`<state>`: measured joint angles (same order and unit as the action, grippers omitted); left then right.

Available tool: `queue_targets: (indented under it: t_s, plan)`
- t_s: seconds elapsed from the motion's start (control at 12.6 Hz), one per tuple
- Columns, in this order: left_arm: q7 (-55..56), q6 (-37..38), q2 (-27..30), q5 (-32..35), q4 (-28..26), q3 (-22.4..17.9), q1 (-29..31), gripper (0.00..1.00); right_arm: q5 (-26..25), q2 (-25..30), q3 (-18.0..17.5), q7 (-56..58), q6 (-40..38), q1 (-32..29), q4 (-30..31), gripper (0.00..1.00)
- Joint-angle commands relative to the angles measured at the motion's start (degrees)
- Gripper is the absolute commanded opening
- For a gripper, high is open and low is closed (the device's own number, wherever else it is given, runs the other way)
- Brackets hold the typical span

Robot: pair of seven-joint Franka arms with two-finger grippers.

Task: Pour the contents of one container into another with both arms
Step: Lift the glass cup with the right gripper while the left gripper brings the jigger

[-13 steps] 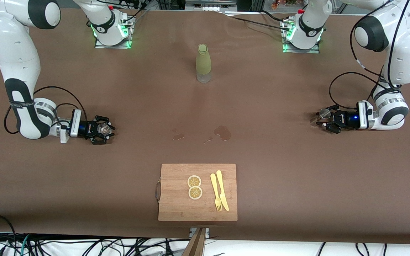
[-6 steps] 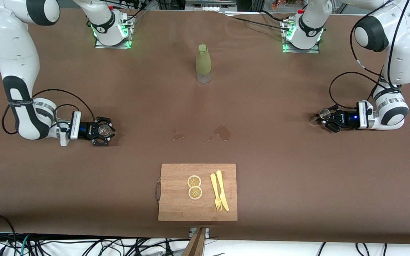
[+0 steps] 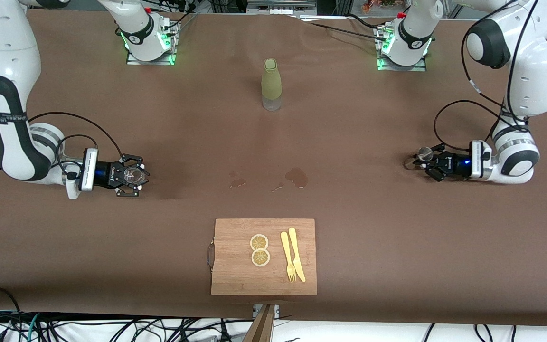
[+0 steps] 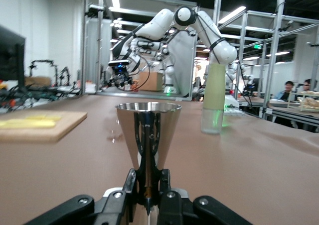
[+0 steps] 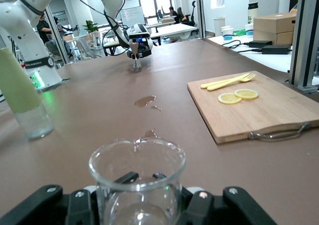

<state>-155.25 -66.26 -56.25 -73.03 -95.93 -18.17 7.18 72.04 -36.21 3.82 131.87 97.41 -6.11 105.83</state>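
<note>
My left gripper [image 3: 423, 161] is shut on the stem of a shiny metal cone-shaped cup [image 3: 426, 153], upright and low over the table near the left arm's end. In the left wrist view the metal cup [image 4: 148, 128] stands pinched between the black fingers [image 4: 130, 182]. Near the right arm's end, my right gripper [image 3: 130, 178] is shut on a clear glass beaker [image 3: 136, 174]. In the right wrist view the glass beaker [image 5: 135, 192] fills the foreground, fingertips [image 5: 127, 177] showing through its wall. Whether it holds liquid I cannot tell.
An olive-sleeved bottle [image 3: 271, 84] stands mid-table toward the bases. Small wet patches [image 3: 296, 177] lie on the brown table [image 3: 373, 237] between the grippers. Nearer the camera, a wooden cutting board [image 3: 235, 270] carries two lemon slices [image 3: 259, 250] and a yellow fork and knife [image 3: 292, 261].
Both grippers have closed tighter on their cups. The right arm has drawn its glass slightly toward its end of the table; the left gripper has shifted a little toward mid-table.
</note>
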Motion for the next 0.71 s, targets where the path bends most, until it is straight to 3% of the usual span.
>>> queue_targets:
  t_s: [0.0, 0.24, 0.63]
  plan:
    - [0.6, -5.1, 1.1, -5.5, 0.1, 4.3, -3.1, 0.0, -0.3, 6.9, -3.4, -5.0, 3.8, -0.2, 5.3, 0.22]
    - [3.3, -16.9, 1.3, -13.9, 0.1, 13.2, -5.5, 0.0, -0.8, 10.1, -6.6, -8.9, 6.0, 2.3, 5.9, 0.22]
    - [5.8, -32.2, 1.1, -26.6, -0.1, 24.7, -10.5, 0.0, -5.4, 15.6, -12.2, -19.1, 13.6, 5.1, 6.4, 0.22]
